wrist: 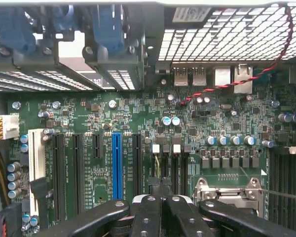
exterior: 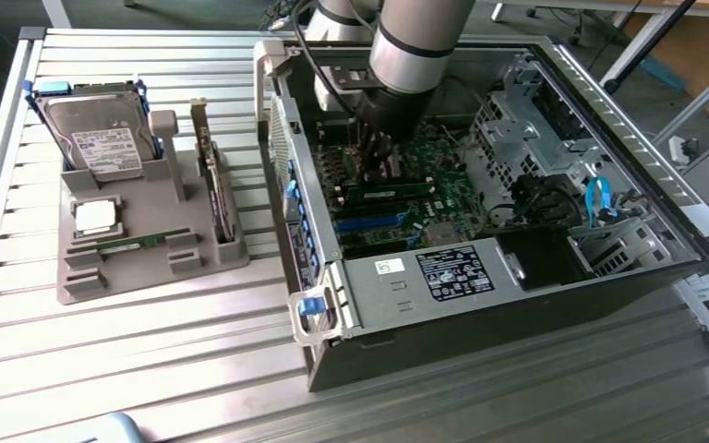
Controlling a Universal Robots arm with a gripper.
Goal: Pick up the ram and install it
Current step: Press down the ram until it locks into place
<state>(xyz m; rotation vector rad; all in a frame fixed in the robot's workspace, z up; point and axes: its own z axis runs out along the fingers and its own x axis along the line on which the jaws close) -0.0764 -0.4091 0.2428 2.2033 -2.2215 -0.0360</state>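
Inside the open computer case [exterior: 650,249], the gripper [exterior: 377,164] stands closed just above the motherboard [exterior: 453,198]; whether it holds anything cannot be told. A green ram stick [exterior: 133,245] lies in the grey holder [exterior: 145,268] outside the case, well apart. Risk: closed fingers [wrist: 147,217] pressing on board components, or snagging the red-black wire [wrist: 222,89], could cause damage.

From high and well back we overlook the table [exterior: 145,369] and open computer case [exterior: 453,305]; our wrist camera peers close at its green board [wrist: 138,123], seen by both.
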